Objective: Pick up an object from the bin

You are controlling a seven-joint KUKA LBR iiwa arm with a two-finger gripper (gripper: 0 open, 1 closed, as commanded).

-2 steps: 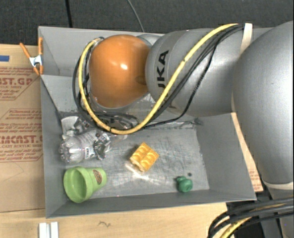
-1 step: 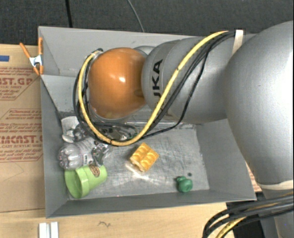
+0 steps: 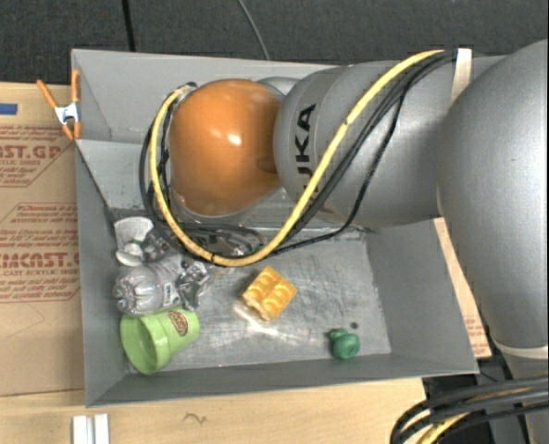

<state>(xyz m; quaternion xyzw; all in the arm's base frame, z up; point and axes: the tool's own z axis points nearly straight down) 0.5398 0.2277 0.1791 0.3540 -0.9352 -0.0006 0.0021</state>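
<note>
Part of my gripper (image 3: 193, 281) shows just below the arm's orange cover, low over the left side of the bin. It is right beside a crumpled clear plastic piece (image 3: 139, 290) and just above a lime-green cup (image 3: 154, 339) lying on its side with a printed label. A clear, whitish little cup (image 3: 131, 234) lies a bit farther up along the left wall. To the right of the gripper a yellow ridged block (image 3: 268, 292) rests on the bin floor. Whether anything is in the gripper is hidden.
A small dark-green knob-shaped piece (image 3: 343, 344) sits near the bin's front wall at the right. The arm, with its orange cover and its yellow and black cables, hides the back half of the bin. Bare floor shows between the yellow block and the right wall.
</note>
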